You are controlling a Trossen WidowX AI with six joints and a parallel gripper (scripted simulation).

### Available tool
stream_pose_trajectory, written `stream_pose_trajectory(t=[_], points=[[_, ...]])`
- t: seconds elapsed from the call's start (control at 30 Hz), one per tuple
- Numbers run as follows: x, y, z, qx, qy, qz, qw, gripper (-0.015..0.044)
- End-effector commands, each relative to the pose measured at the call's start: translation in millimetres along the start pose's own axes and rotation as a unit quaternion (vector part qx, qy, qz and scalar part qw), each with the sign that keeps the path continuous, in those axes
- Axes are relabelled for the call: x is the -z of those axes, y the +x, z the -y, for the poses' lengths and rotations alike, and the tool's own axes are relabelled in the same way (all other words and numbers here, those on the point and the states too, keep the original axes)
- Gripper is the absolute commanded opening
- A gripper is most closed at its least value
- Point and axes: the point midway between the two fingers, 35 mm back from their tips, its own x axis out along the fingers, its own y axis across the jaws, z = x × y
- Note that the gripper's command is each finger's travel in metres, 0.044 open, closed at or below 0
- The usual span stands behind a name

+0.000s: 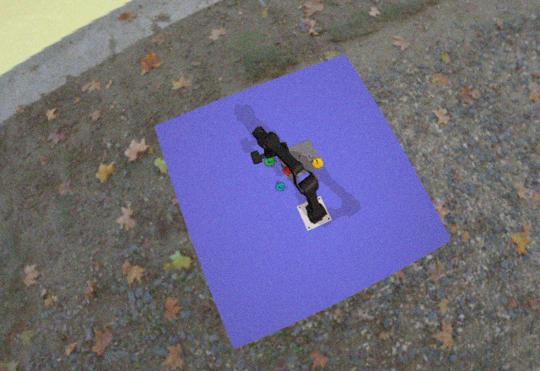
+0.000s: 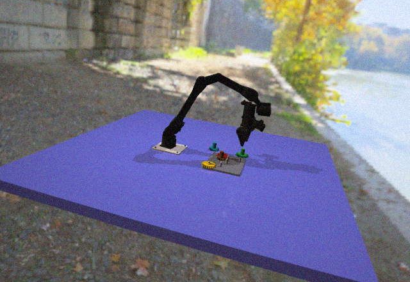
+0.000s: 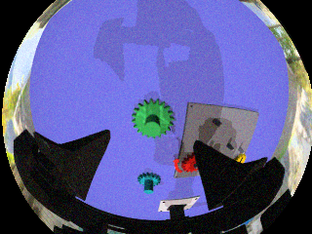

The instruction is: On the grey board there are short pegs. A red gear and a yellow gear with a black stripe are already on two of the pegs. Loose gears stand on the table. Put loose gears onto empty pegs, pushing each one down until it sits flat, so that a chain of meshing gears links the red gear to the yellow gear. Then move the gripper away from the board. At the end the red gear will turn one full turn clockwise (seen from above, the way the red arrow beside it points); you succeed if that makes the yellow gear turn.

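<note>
Pincer: black fingers (image 1: pixel 267 156) (image 2: pixel 242 144) standing wide apart with nothing between them, raised above the table.
Nearest gear: green gear (image 1: pixel 269 161) (image 2: pixel 242 154) (image 3: pixel 153 117), on the table just outside the board, knob upward. It lies below the pincer, ahead of the gap between the fingertips in the wrist view.
Deciding relation: green gear to pincer, mostly a matter of height. The likely next step is a small centring shift, then a straight descent with one finger either side of the knob (the knob being round, no long axis dictates the wrist turn).
Grey board: (image 1: pixel 310 145) (image 2: pixel 234 170) (image 3: pixel 195 113) to the pincer's side, right of it in the wrist view; bare pegs (image 2: pixel 220 164) (image 3: pixel 215 122) stand on it.
Red gear: (image 1: pixel 286 170) (image 2: pixel 225 156) (image 3: pixel 189 163) nearer the arm's base than the green gear, on the board's near side.
Brown gear: (image 2: pixel 221 154) beside the red one in the exterior view; meshing and flat seating cannot be confirmed.
Teal gear: (image 1: pixel 279 186) (image 2: pixel 214 147) (image 3: pixel 148 179) on the table, from the pincer back towards the arm's base.
Yellow gear: (image 1: pixel 317 163) (image 2: pixel 208 165) (image 3: pixel 241 159) farthest of the gears, across the board. Chain judged incomplete.
</note>
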Motion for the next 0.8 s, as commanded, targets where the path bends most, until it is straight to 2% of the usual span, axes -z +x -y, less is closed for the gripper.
stream_pose_trajectory(t=[0.0,0.77], points=[[1,12,-1,0.002,0.002,-0.005,1.0,0.044],[1,39,-1,0.002,0.002,-0.006,1.0,0.044]])
